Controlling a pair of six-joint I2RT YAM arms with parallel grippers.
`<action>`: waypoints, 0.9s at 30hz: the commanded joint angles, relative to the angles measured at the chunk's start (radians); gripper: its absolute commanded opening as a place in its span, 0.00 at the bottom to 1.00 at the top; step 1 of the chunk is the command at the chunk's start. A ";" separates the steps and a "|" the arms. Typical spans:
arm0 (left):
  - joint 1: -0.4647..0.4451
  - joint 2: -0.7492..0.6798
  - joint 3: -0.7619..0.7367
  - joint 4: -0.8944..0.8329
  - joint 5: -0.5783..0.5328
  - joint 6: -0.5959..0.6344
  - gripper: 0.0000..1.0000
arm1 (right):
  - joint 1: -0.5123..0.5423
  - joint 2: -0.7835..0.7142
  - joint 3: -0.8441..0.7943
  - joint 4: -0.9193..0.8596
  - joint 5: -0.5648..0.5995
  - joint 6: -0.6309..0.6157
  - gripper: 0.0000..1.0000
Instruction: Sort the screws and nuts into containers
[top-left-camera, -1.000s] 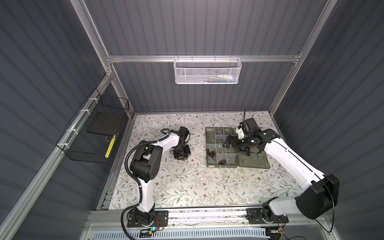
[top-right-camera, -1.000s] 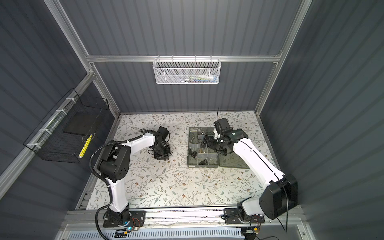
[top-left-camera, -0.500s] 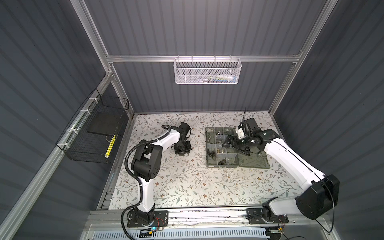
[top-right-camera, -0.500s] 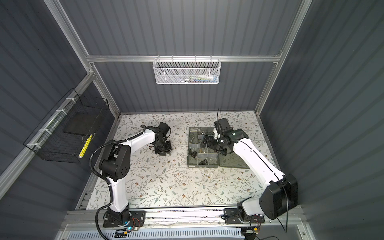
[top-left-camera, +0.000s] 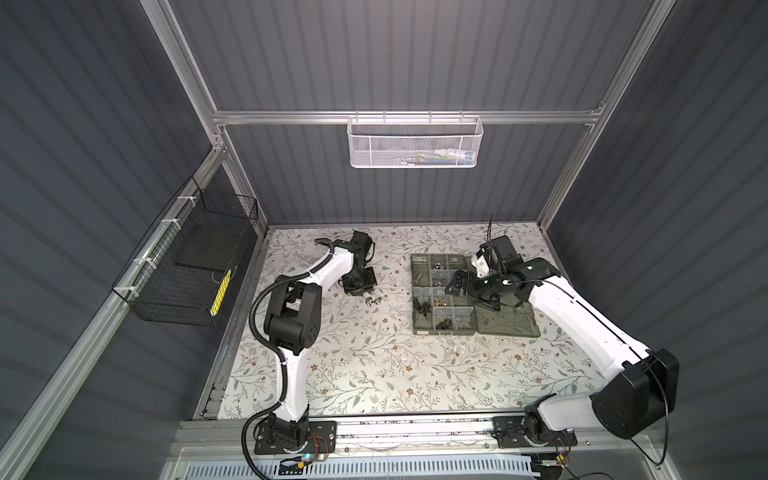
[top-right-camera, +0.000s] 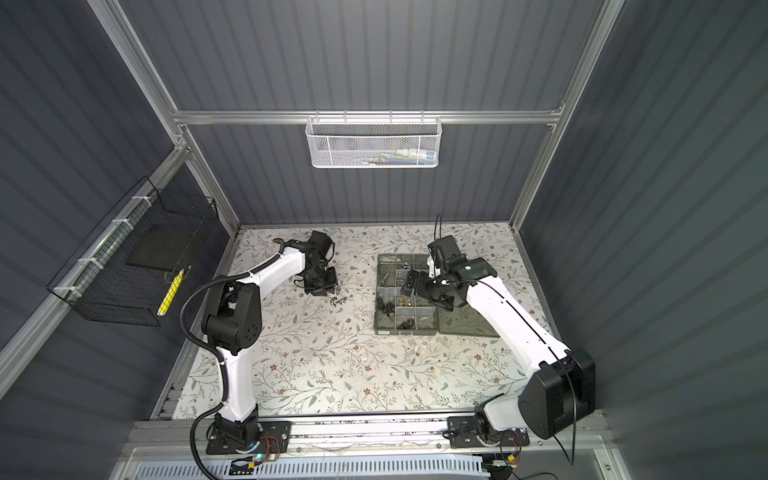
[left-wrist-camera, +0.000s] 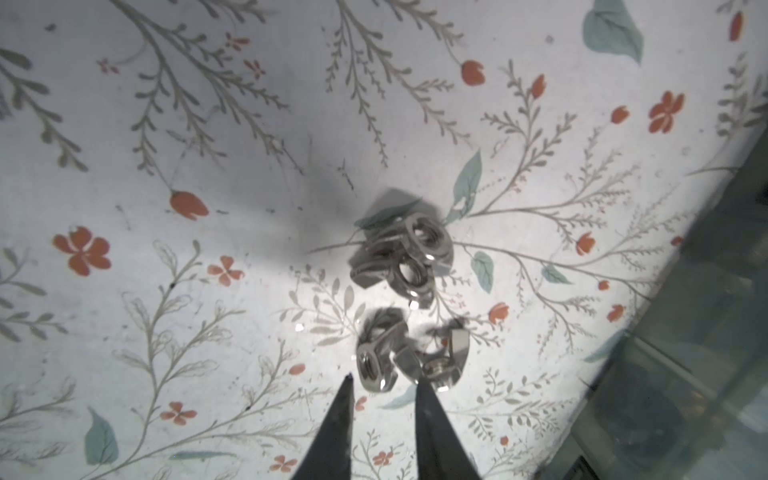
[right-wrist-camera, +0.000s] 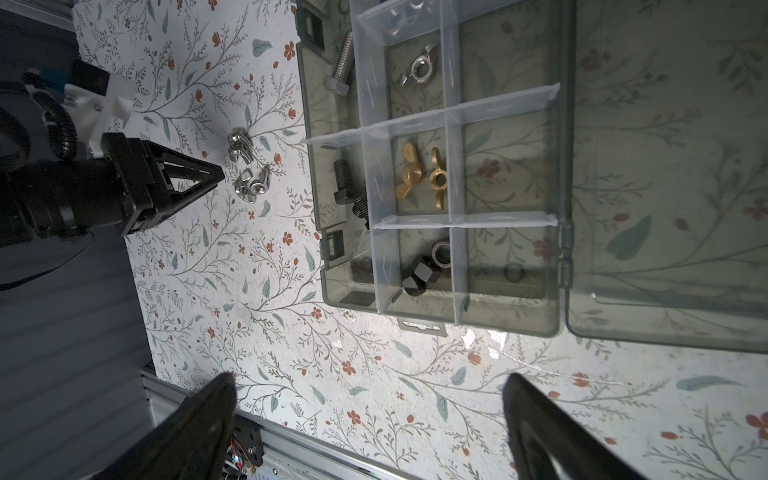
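1. Your left tool (left-wrist-camera: 384, 384) is down close to the tabletop (left-wrist-camera: 166, 124). Its jaws stand at a narrow gap and nothing is clamped between them.
2. A silver hex nut (left-wrist-camera: 372, 371) lies on the tabletop right at the mouth of that gap. The left wrist view does not show whether either tip touches it.
3. A silver wing nut (left-wrist-camera: 442, 361) lies just beside that nut, off one fingertip. Farther ahead of the tips sits a second clump of silver nuts (left-wrist-camera: 409, 257), too blurred to count.
4. Your right tool (right-wrist-camera: 370, 376) has its jaws spread wide and holds nothing.
5. In a top view the right tool hangs over the compartments of the organiser box (top-left-camera: 419, 330). The lid (right-wrist-camera: 665, 187) lies folded flat beside the box.
6. Ahead of the right tool, two black nuts (right-wrist-camera: 428, 268) sit in a near compartment.
7. Two brass wing nuts (right-wrist-camera: 419, 174) sit in the compartment just beyond the black nuts.
8. A silver bolt (right-wrist-camera: 341, 62) and another silver wing nut (right-wrist-camera: 417, 68) lie in separate compartments farther on.
9. Black bolts (right-wrist-camera: 351, 191) lie in the strip on the side facing your left tool.
10. All the loose silver pieces lie between the left tool and the box, apart from its wall.
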 joint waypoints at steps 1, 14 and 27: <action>0.001 0.035 0.015 -0.045 -0.010 0.052 0.25 | -0.003 -0.016 0.005 -0.024 0.018 -0.010 0.99; -0.002 0.049 -0.035 -0.042 -0.023 0.086 0.27 | -0.004 -0.009 0.008 -0.023 0.015 -0.008 0.99; -0.010 0.030 -0.081 -0.039 -0.020 0.086 0.10 | -0.004 -0.012 0.004 -0.022 0.016 -0.003 0.99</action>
